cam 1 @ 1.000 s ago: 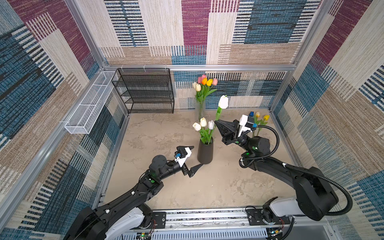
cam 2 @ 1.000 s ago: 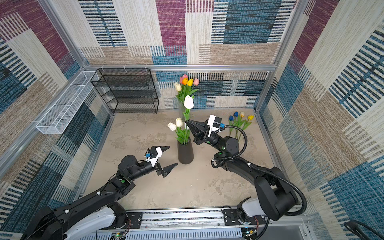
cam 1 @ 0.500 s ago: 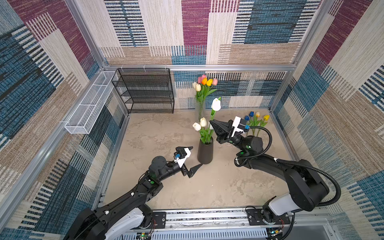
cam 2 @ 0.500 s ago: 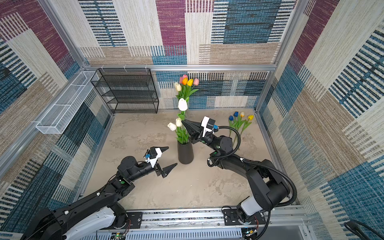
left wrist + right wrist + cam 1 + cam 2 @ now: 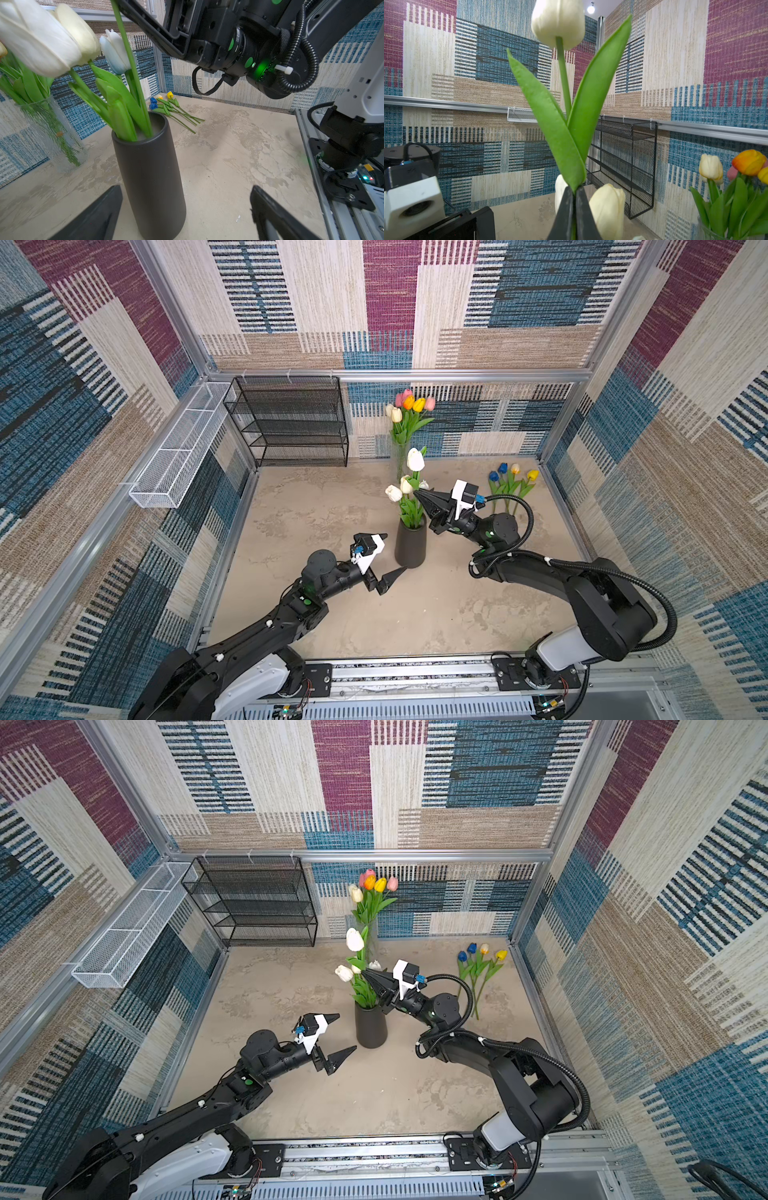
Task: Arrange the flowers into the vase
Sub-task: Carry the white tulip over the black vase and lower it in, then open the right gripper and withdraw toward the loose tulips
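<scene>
Closest to us, the left arm (image 5: pixel 320 572) reaches in well above the tabletop (image 5: pixel 332 506). Its jaws are spread wide and hold nothing, and both tips are short of the black vase (image 5: pixel 410 545) and higher than its foot. In the left wrist view the vase (image 5: pixel 151 176) stands upright just ahead of the open jaws.

Next comes the right arm (image 5: pixel 494 531), stretched across above the vase mouth. Its jaws are pressed together on the green stem of a white tulip (image 5: pixel 415 459), just below where the two leaves part. The tulip's long axis runs close to upright. The head points up and stands above the other blooms, and the lower end of the stem goes down inside the vase mouth. Other white tulips (image 5: pixel 393 492) already stand in the vase, with their heads lower and leaning outward.

Further back on the right, four loose tulips (image 5: pixel 509 485) lie flat on the tabletop. Their blue and yellow heads point toward the back wall and their stems toward us.

Behind the black vase a glass vase (image 5: pixel 400 456) holds pink, orange, yellow and cream tulips (image 5: pixel 411 404), heads up. A black wire shelf (image 5: pixel 291 423) stands at the back wall, and a white mesh basket (image 5: pixel 178 448) hangs on the left rail.
</scene>
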`<state>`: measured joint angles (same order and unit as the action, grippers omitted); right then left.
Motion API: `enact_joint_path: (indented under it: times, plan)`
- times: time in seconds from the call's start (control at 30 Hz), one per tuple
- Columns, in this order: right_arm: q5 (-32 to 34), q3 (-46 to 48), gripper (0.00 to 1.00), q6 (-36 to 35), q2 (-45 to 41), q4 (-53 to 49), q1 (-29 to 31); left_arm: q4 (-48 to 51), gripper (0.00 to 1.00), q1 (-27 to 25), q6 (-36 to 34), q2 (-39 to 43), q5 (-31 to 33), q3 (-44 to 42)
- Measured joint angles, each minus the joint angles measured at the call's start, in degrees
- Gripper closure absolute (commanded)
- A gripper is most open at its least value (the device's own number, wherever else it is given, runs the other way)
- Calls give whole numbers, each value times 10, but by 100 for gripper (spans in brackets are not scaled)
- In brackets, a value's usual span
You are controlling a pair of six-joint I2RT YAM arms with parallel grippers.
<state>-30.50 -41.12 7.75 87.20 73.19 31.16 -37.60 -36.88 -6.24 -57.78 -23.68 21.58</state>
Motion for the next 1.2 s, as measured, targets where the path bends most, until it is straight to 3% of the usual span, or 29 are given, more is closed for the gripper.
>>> enact_joint_path:
  times: [0.13, 0.33, 0.53, 0.8, 0.97, 1.13, 1.2]
  plan:
    - [0, 19, 84, -5, -3, -39, 0, -2, 1, 0, 0, -4, 0, 0]
    - [5, 40, 61, -35, -35, -117, 2, -7, 1, 0, 0, -13, 0, 0]
    - [27, 56, 53, -61, -111, -191, 2, -15, 1, 0, 0, -16, -3, 1]
    - [103, 62, 43, -82, -262, -274, -12, -25, 1, 0, 0, -8, -3, 1]
    - [137, -18, 48, -67, -263, -348, -95, -26, 1, 0, 0, 1, -3, 3]
    - [200, -132, 52, -5, -137, -499, -215, -28, 1, 0, 0, 3, -7, 12]
    - [206, -174, 61, 14, -74, -572, -266, -28, 1, 0, 0, 5, -6, 11]
